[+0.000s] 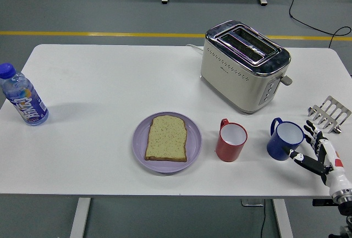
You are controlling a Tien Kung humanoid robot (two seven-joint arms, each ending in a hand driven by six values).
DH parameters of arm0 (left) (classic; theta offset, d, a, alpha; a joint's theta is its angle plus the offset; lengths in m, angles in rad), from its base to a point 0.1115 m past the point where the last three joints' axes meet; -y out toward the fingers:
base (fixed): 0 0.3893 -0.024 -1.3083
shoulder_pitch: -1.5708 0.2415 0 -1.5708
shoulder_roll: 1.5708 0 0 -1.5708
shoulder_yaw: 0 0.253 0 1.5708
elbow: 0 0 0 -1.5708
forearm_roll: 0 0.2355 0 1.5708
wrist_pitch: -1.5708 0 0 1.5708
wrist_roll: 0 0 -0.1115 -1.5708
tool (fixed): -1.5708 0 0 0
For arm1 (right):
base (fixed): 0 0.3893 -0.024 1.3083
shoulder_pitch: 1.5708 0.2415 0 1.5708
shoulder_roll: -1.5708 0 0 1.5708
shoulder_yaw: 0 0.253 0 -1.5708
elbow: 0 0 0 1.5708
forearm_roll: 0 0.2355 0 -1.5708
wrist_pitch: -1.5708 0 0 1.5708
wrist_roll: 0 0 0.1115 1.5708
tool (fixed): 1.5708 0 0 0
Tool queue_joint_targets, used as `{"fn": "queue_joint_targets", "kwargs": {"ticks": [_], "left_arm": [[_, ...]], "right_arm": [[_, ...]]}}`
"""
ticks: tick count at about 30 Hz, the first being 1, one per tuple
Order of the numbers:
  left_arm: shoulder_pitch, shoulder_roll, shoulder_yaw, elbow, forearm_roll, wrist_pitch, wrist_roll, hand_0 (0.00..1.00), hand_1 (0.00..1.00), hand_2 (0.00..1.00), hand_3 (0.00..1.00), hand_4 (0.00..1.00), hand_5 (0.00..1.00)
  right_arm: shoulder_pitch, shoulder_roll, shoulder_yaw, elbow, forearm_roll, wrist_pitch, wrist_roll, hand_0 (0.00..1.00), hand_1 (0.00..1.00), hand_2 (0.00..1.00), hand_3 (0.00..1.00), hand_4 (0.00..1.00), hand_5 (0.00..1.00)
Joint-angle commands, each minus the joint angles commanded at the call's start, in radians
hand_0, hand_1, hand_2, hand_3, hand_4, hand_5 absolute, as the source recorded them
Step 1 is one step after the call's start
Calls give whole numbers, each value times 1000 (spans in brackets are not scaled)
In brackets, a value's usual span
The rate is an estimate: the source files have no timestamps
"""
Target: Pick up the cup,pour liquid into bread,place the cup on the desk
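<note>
Seen from the head view: white table (110, 73) with a purple plate (138, 145) near the front edge, one bread slice (166, 138) lying flat on it. At the plate's 3 o'clock, just beside it, red cup (230, 142), upright, handle at about 11 o'clock. Further along at 3 o'clock, blue cup (283, 140), upright as well, handle toward 11 o'clock, standing apart from the red cup. Right hand (319, 153) at the blue cup's 4 o'clock, low at the table's right front corner, fingers spread and holding nothing, thumb tip close against the cup's lower right wall; contact too fine to call. Metal toast rack (329, 114) at the hand's 12 o'clock, near the right edge. Cream toaster (242, 65) at the red cup's 12 o'clock, set at an angle, two slots up. Bottle (22, 101) with blue cap at the far left edge, at the plate's 10 o'clock, well apart from everything else.
</note>
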Motion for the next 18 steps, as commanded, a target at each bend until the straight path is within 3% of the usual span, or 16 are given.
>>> {"fn": "queue_joint_targets", "kwargs": {"ticks": [18], "left_arm": [[-1, -1, -2, 0, 1, 2, 2, 690, 756, 773, 611, 396, 998]], "right_arm": [[38, 9, -40, -37, -16, 0, 0, 996, 885, 959, 998, 998, 238]]}}
